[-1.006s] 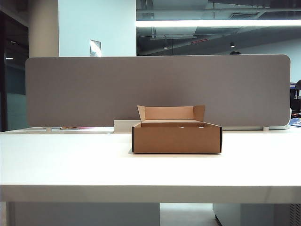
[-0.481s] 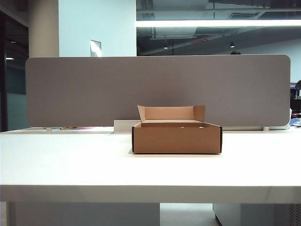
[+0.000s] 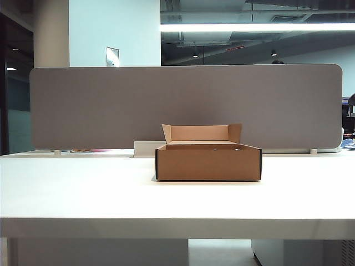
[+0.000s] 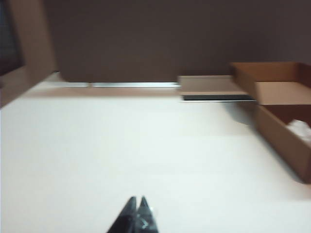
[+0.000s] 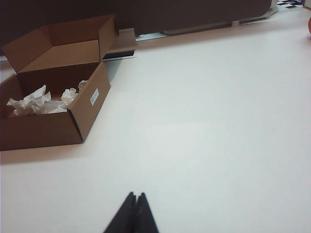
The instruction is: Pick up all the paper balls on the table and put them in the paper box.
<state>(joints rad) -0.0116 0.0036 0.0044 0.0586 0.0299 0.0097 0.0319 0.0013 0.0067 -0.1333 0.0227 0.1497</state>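
- The paper box (image 3: 208, 162) sits at the middle of the white worktop (image 3: 83, 194) in the exterior view, its back flap upright in front of the grey divider panel (image 3: 111, 105); a low white block (image 3: 145, 148) lies just behind it at about ten o'clock; neither arm shows in this view
- The paper balls (image 5: 41, 101) lie inside the box, bunched on its floor; the right wrist view shows them as white crumpled wads
- The right end effector (image 5: 135, 196) is clenched, its dark tips pressed together with nothing between them; it hangs over bare worktop, well apart from the box, which lies toward its ten o'clock
- The left end effector (image 4: 136, 201) is likewise clenched and empty over bare worktop; the box (image 4: 284, 109) lies well off toward its two o'clock, a scrap of white paper (image 4: 299, 130) visible inside; that view is blurred
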